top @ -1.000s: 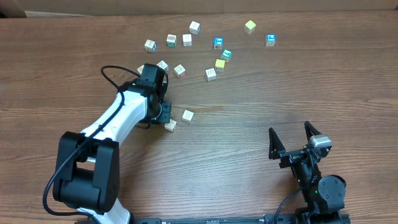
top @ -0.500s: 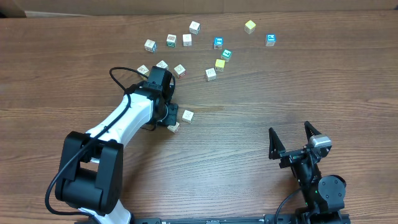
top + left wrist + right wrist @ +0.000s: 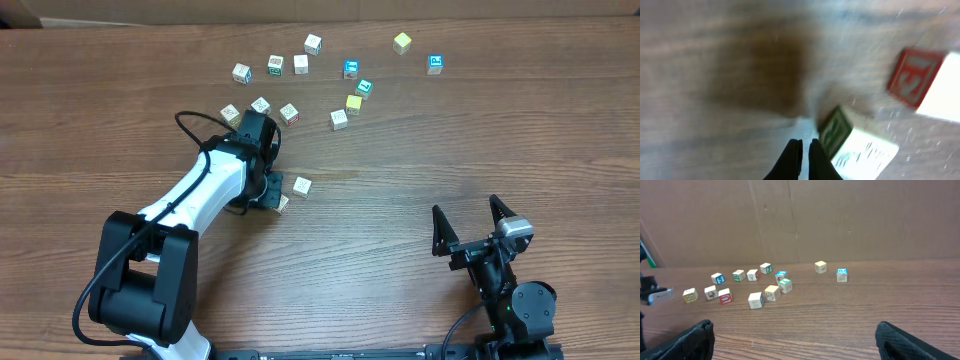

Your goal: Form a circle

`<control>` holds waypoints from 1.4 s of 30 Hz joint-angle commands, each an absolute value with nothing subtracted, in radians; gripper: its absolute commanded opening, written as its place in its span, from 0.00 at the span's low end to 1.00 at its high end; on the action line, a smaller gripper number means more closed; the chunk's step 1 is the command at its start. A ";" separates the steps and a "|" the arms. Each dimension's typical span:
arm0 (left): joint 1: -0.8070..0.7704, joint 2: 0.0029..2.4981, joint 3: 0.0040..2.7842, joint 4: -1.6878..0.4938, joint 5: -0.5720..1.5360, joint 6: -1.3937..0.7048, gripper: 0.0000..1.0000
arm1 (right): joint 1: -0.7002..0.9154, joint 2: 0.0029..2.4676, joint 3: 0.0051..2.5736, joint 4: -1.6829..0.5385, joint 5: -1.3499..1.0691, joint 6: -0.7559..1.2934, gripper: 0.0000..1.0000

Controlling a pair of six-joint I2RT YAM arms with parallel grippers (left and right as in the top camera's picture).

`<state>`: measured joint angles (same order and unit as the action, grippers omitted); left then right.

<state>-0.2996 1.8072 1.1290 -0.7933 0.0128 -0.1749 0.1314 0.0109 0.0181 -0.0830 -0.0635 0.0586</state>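
The left claw (image 3: 803,150) is pinched fully shut with nothing between its black tips, so it serves as a poker rather than a gripper. The tips sit low over the brown wood-grain desk (image 3: 420,190), just beside a small whitish toy cube with a green printed face (image 3: 855,142). They are so close that I cannot tell whether they touch. A second whitish cube with a red printed face (image 3: 920,82) lies a little beyond, apart from the first.

From above, these two sit on the near side of the main scatter of small whitish and coloured cubes (image 3: 289,113), which runs in a ragged arc across the far half of the desk. No circle exists yet, only this loose spread, with a plain yellow cube (image 3: 353,103) among it. The right claw (image 3: 468,225) stands wide open and empty near the front edge, well apart from everything.

The step in hand looks like nudging the green-faced cube into line. To do it well:

- Press squarely on the middle of a side face, so the cube slides rather than spins off the narrow tips.
- Keep the strokes short and slow, and check the gap to the red-faced cube.
- Mind the forearm—several cubes lie just beside it and a wide sweep could scatter them.
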 commanded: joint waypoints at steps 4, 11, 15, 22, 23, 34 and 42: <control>-0.302 1.818 1.121 -0.867 0.060 -0.205 0.04 | 0.129 0.003 0.008 -0.080 -0.065 0.055 1.00; -0.302 1.818 1.121 -0.882 0.105 -0.207 0.04 | 0.129 0.003 0.008 -0.080 -0.065 0.055 1.00; -0.302 1.818 1.121 -0.875 0.113 -0.207 0.05 | 0.129 0.003 0.008 -0.080 -0.065 0.055 1.00; -0.303 1.818 1.121 -0.875 0.124 -0.206 0.04 | 0.129 0.003 0.008 -0.080 -0.065 0.055 1.00; -0.303 1.818 1.121 -0.873 0.124 -0.206 0.04 | 0.129 0.003 0.008 -0.080 -0.065 0.055 1.00; -0.311 1.818 1.121 -0.889 0.132 -0.206 0.04 | 0.129 0.003 0.008 -0.080 -0.065 0.055 1.00; -0.358 1.818 1.121 -0.890 0.128 -0.207 0.04 | 0.129 0.003 0.008 -0.080 -0.065 0.055 1.00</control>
